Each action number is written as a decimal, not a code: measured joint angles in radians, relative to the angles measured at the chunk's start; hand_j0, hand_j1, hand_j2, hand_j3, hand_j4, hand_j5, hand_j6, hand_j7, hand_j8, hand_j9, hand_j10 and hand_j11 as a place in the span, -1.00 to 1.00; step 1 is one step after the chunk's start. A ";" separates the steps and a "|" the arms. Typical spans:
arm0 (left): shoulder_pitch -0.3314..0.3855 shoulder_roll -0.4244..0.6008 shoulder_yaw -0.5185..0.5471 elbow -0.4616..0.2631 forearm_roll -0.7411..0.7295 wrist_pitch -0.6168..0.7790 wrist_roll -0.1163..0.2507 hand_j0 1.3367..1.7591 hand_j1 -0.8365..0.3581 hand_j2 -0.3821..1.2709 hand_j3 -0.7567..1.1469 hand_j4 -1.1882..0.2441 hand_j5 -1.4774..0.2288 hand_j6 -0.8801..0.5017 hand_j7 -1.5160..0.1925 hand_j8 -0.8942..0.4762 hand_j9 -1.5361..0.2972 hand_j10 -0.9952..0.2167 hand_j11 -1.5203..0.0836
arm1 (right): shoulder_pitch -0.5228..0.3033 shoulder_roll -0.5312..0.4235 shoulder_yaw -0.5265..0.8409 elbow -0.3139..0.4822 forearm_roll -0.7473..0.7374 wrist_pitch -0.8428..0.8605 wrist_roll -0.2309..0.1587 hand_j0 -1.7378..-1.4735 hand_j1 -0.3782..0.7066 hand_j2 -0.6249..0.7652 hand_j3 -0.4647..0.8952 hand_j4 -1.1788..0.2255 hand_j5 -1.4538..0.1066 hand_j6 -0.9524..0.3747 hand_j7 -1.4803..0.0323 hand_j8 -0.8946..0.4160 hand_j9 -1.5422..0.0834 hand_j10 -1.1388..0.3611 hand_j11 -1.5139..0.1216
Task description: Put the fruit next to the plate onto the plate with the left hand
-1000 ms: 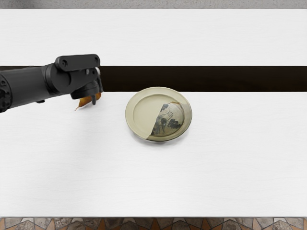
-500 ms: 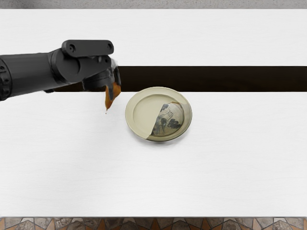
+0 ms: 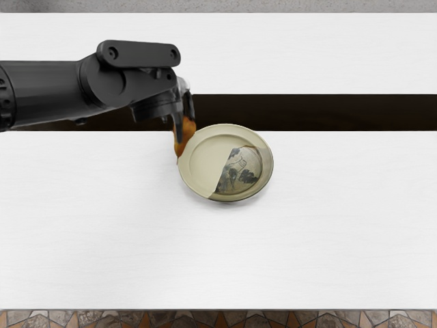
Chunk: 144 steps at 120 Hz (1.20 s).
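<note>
You have a white table [image 3: 307, 232] filling most of the view, and everything here is placed against the plate [image 3: 203, 162] that sits on it. Behind the plate a dark gap [image 3: 328, 112] runs straight across the tabletop, passing just past the plate's far rim. The black left arm [image 3: 48, 92] comes in from the plate's left and reaches level with its far-left side, raised above the table. The plate itself is round and shallow, cream on its left half and grey with a dark leafy pattern on its right half, and nothing lies inside it. The left hand [image 3: 153, 92] hangs just beyond the plate's upper-left rim, palm side down. Its fingers [image 3: 186, 108] are curled together and pinch the top of the fruit [image 3: 183, 131], a small orange piece hanging below them. The fruit hangs right at the plate's upper-left rim, its lower end overlapping the rim's outer edge; you cannot tell whether it touches the rim or hangs clear above it.
</note>
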 joint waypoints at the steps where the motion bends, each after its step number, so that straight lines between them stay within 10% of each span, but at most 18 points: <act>1: 0.000 0.000 0.000 -0.001 -0.001 0.000 0.000 0.50 -0.20 0.37 -0.20 -0.54 -0.64 -0.47 -0.60 -0.66 -0.59 -0.77 -0.56 | 0.000 0.000 0.000 0.000 0.000 0.000 0.000 -0.40 -0.89 -0.11 -0.32 0.64 0.82 0.40 0.92 0.33 0.86 0.49 0.81; 88: -0.001 0.000 -0.058 -0.003 -0.006 0.015 0.000 0.46 -0.49 0.86 -0.20 -0.54 -0.64 -0.51 -0.60 -0.79 -0.61 -0.76 -0.58 | 0.000 0.000 0.000 0.000 0.000 0.000 -0.001 -0.40 -0.89 -0.11 -0.32 0.64 0.82 0.40 0.92 0.33 0.86 0.49 0.81; 121: 0.020 0.000 -0.098 -0.043 -0.002 0.001 0.000 0.46 -0.52 0.87 -0.20 -0.54 -0.63 -0.54 -0.59 -0.84 -0.61 -0.75 -0.58 | 0.000 0.000 0.000 0.000 0.000 0.000 0.000 -0.40 -0.89 -0.11 -0.32 0.64 0.82 0.40 0.92 0.33 0.86 0.49 0.81; 144: 0.021 0.000 -0.123 -0.090 0.011 0.005 -0.001 0.49 -0.36 0.47 -0.20 -0.55 -0.53 -0.50 -0.55 -0.95 -0.59 -0.75 -0.56 | 0.000 0.000 0.000 0.000 0.000 0.000 0.000 -0.40 -0.89 -0.11 -0.32 0.64 0.82 0.40 0.92 0.33 0.86 0.49 0.81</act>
